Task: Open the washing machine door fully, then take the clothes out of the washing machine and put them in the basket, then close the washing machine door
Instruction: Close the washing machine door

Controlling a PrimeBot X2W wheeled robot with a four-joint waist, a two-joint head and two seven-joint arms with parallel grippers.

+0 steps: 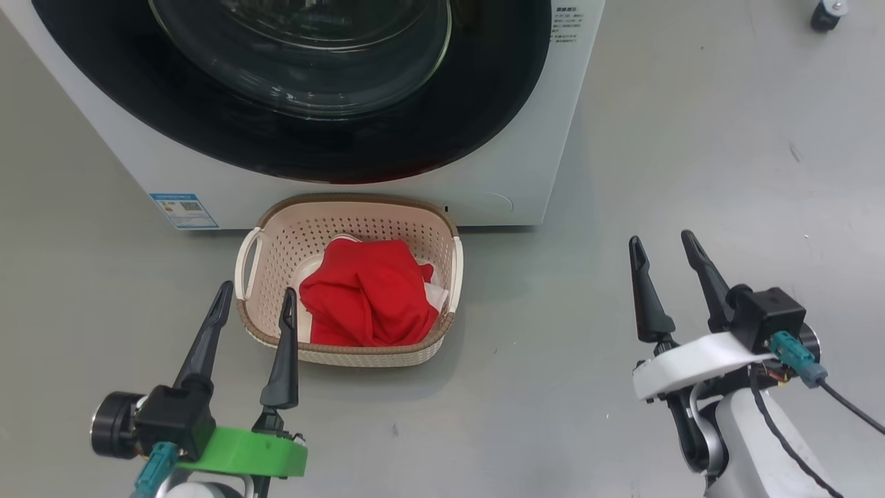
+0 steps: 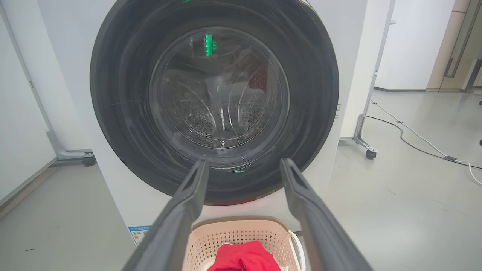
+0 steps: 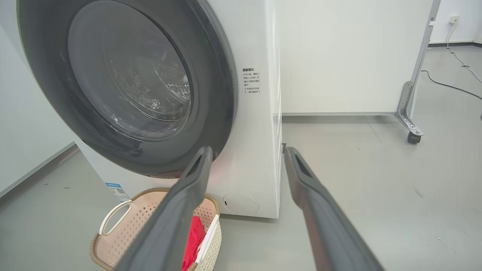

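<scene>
Now, the left gripper (image 1: 256,290), two long dark fingers on a green mount: fingers apart, nothing between them. In the head view one finger overlaps the near-left rim of the small cream perforated plastic basket with a brown woven-look rim (image 1: 359,202); we cannot tell whether it touches the rim or hangs above it. The right gripper (image 1: 661,240), the same dark fingers on a white mount, is likewise spread and empty, over the bare grey floor (image 1: 691,138) well to the right of the basket.

Progress, as we judge it:
- The soft bright red fabric clothes (image 1: 366,294), with white showing at their edges, lie in the basket, which sits on the floor just before the big white front-loading washing machine (image 1: 532,166).
- The large round washing machine door with its glossy black rim and bulging glass bowl (image 2: 120,113) looks flat against the front in all three views.
- We read the task as done, or nearly so.

Unclear:
- The head view cuts off the top of the door, and no view shows the latch, so we cannot confirm it has caught.
- Through the glass the steel drum (image 2: 222,113) looks bare, but reflections and a reddish tint blur it.
- The small blue label (image 1: 183,209) and the printed text (image 3: 248,81) are too small to read.
</scene>
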